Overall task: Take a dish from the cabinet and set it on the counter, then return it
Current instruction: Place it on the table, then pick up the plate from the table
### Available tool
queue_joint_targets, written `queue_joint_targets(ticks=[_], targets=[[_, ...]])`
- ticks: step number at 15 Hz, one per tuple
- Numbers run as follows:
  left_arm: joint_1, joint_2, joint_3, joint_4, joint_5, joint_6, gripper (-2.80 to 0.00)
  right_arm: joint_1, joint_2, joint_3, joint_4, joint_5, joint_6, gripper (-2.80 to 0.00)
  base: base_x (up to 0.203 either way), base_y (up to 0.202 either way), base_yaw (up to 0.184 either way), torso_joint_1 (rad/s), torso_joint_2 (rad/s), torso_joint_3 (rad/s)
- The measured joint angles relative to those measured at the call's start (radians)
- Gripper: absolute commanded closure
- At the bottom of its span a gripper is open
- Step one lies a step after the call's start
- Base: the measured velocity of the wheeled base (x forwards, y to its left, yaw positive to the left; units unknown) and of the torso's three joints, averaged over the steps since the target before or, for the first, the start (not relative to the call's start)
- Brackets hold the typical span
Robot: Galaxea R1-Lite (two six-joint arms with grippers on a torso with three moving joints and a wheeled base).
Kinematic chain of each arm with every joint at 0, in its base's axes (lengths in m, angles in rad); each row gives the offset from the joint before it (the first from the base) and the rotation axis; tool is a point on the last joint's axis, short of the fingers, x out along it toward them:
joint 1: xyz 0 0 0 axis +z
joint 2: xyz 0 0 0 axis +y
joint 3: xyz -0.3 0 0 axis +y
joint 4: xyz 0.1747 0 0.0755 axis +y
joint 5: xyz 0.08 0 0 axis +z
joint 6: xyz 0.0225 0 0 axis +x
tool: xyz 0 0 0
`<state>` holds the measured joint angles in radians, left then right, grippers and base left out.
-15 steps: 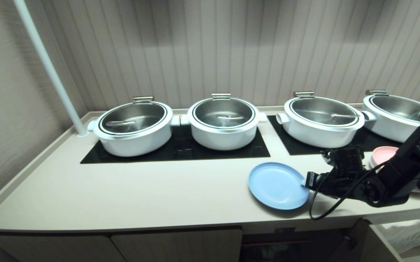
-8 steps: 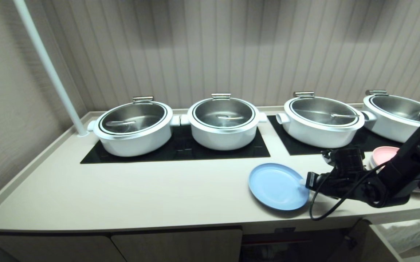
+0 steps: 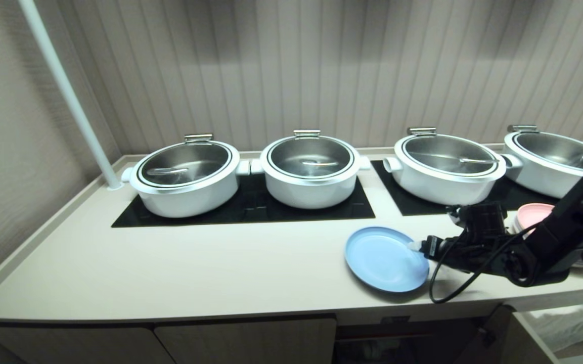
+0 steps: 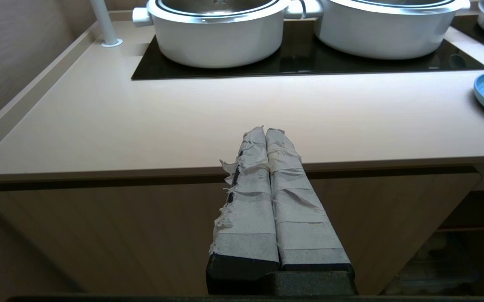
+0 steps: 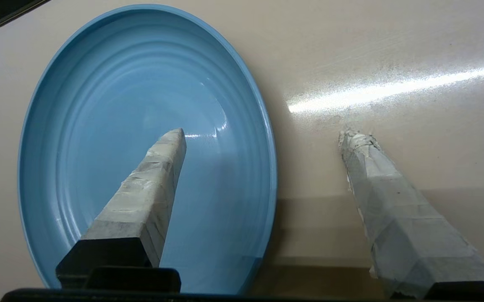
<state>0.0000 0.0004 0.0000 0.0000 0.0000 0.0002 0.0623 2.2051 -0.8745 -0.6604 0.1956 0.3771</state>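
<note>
Since a second ago the right gripper [image 5: 262, 136] has let go of the light-blue plate [image 3: 385, 258]: its taped fingers [image 5: 149, 184] now stand wide apart, one over the plate's inside, the other out over bare worktop, with the rim running between them. That plate lies flat on the cream counter [image 3: 195, 268], near the front edge and just in front of the gap between the two black cooktop panels [image 3: 251, 207]. The right arm [image 3: 549, 242] reaches in low and roughly level from the right, a black cable looping under the wrist. Behind it sits a stack of plates with a pink one on top [image 3: 534, 212], mostly hidden by the arm. Along the back there are four white pots [image 3: 311, 177] on the cooktops, each covered by a see-through lid with a metal handle. The left gripper [image 4: 265, 136] is parked in front of the counter's edge, above the beige cabinet door [image 4: 120, 235], with its taped fingers pressed together and holding nothing. A white pole [image 3: 66, 91] rises from the counter's back left corner.
</note>
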Motion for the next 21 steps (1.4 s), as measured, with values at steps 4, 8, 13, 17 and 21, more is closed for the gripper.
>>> queue_joint_targets(ticks=[4,8,13,17,21], targets=[[0.0,0.0,0.0,0.0,0.0,0.0,0.0,0.001,-0.007,0.011,-0.069,-0.001,-0.013,-2.8,0.0,0.0,0.0,0.0,0.0,0.0],[0.0,0.0,0.0,0.0,0.0,0.0,0.0,0.001,-0.01,0.036,-0.204,-0.001,-0.022,-2.8,0.0,0.0,0.0,0.0,0.0,0.0],[0.0,0.0,0.0,0.0,0.001,0.0,0.0,0.0,-0.008,0.096,-0.424,-0.001,-0.093,-2.8,0.0,0.0,0.0,0.0,0.0,0.0],[0.0,0.0,0.0,0.0,0.0,0.0,0.0,-0.006,-0.002,0.194,-0.623,0.0,-0.181,-2.8,0.0,0.0,0.0,0.0,0.0,0.0],[0.0,0.0,0.0,0.0,0.0,0.0,0.0,-0.007,-0.01,0.293,-0.748,0.001,-0.2,0.0,0.0,0.0,0.0,0.0,0.0,0.0]])
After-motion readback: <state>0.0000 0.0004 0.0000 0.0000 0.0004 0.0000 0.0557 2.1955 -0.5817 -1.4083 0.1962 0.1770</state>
